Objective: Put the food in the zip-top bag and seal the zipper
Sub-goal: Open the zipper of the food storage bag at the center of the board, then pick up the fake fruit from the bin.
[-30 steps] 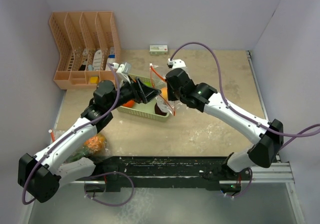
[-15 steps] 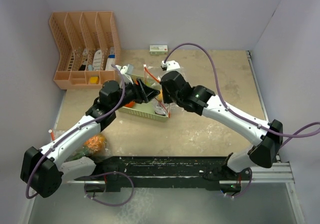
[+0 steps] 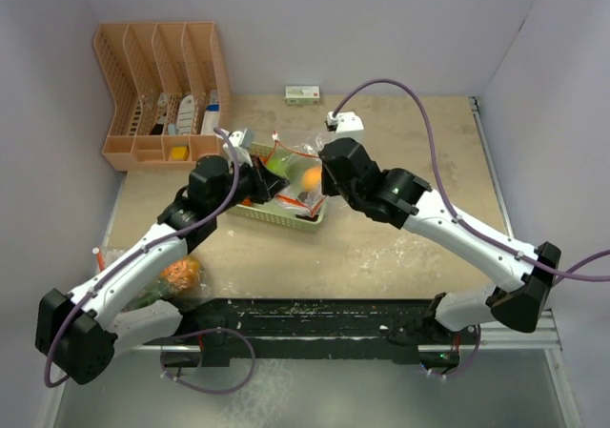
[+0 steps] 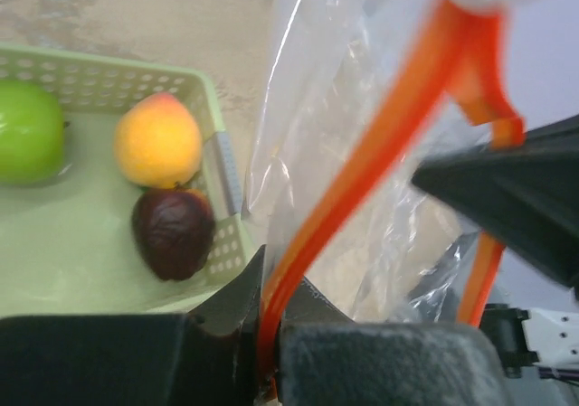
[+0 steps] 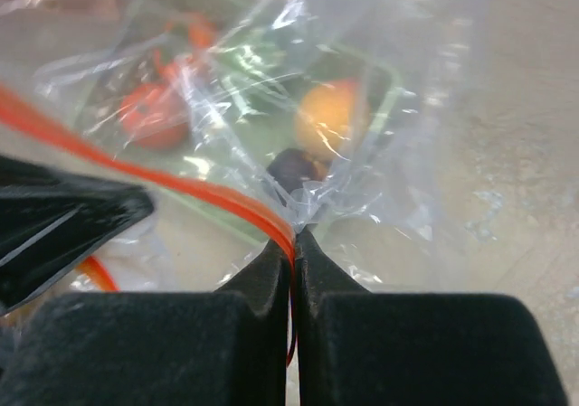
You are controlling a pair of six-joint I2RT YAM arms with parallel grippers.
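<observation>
The clear zip-top bag (image 3: 289,153) with its orange zipper (image 4: 380,144) hangs stretched over a light green basket (image 3: 284,220). My left gripper (image 4: 270,305) is shut on the zipper strip; in the top view it (image 3: 274,184) is at the bag's left end. My right gripper (image 5: 292,243) is shut on the other side of the bag's mouth. In the basket lie a green apple (image 4: 27,130), a yellow-orange fruit (image 4: 158,139), a dark purple fruit (image 4: 174,230) and a red piece (image 5: 149,117). A spiky orange pineapple (image 3: 181,274) on leafy greens sits by the left arm.
A peach-coloured organiser rack (image 3: 162,85) stands at the back left. A small white-and-green box (image 3: 302,94) lies against the back wall. A black rail (image 3: 324,318) runs along the near edge by the arm bases.
My left gripper has closed on the bag's zipper. The right arm has shifted with its side of the mouth, and the bag now hangs spread over the basket.
</observation>
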